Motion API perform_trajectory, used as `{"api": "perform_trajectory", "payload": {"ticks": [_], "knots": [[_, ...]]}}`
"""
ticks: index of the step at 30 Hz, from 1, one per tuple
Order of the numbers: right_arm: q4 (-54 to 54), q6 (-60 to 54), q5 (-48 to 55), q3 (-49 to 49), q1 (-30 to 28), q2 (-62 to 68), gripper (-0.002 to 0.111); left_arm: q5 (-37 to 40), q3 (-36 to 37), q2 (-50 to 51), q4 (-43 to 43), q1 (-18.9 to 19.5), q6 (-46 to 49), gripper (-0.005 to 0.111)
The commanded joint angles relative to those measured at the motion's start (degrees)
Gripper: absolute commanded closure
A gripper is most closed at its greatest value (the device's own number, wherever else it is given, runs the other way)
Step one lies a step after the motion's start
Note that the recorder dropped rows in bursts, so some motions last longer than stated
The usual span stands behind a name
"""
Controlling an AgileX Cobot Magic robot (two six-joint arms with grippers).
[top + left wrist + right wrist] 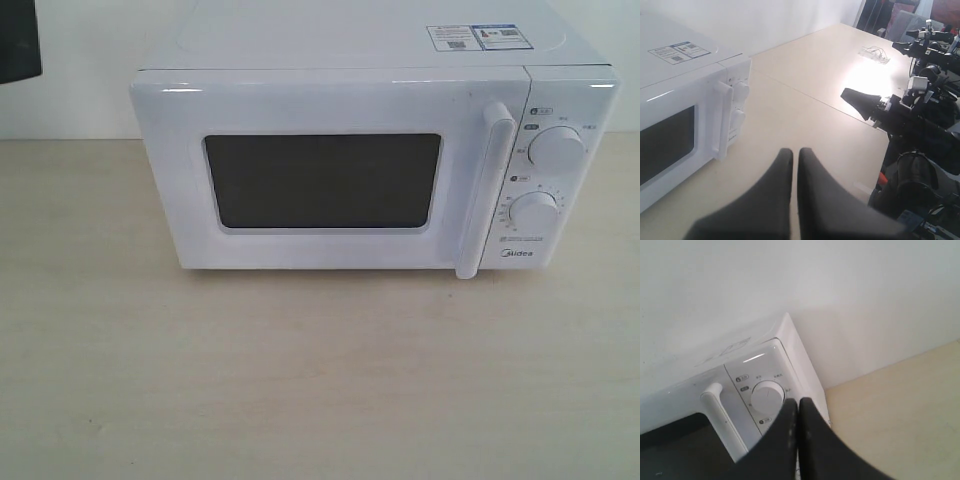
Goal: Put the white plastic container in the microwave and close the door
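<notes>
Exterior, microwave (350, 45): white, squarely on the pale worktop (300, 390), its back near a white wall (70, 100).
Exterior, door (320, 105): shut flush with the front; the dark window (322, 181) lets nothing inside be made out.
Exterior, handle (483, 190): an upright white bar at the door's right edge, just beside the control panel.
Exterior, dials: upper dial (556, 147) above lower dial (533, 213), with the Midea logo (516, 254) beneath them.
Exterior, sticker (473, 37): flat on the oven's top, towards the right front.
Container: whereabouts cannot be told from any view.
Left wrist, left gripper (794, 152): black jaws together, only a sliver of light between them, nothing held; it hangs over bare worktop, well apart from the oven's dial corner.
Left wrist, microwave: seen at an angle from the handle side, door closed.
Left wrist, right arm (905, 115): black, at the worktop's far edge, its pointed tip aimed towards the oven.
Right wrist, right gripper (797, 402): black jaws pressed together and empty, in front of the control panel, their tips just right of the upper dial as the camera sees it; whether they touch the panel cannot be told.
Right wrist, surroundings: the handle's rounded top beside the panel, the white wall behind, pale worktop beside the oven.
</notes>
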Motion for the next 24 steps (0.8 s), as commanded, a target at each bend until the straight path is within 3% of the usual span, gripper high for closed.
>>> {"api": "perform_trajectory", "payload": {"ticks": [1, 10, 20, 24], "knots": [[-0.08, -0.08, 1.57, 2.27, -0.25, -0.37, 0.108, -0.08, -0.09, -0.29, 0.10, -0.24, -0.21, 0.102], [-0.08, 2.84, 2.09, 2.27, -0.25, -0.37, 0.108, -0.08, -0.09, -0.29, 0.25, -0.24, -0.21, 0.102], [-0.31, 2.38, 4.38, -5.11, -0.25, -0.37, 0.108, -0.08, -0.09, -0.29, 0.25, -0.24, -0.21, 0.102], [-30.87, 19.22, 10.61, -5.11, -0.25, -0.37, 0.108, -0.08, -0.09, -0.29, 0.25, -0.24, -0.21, 0.102]]}}
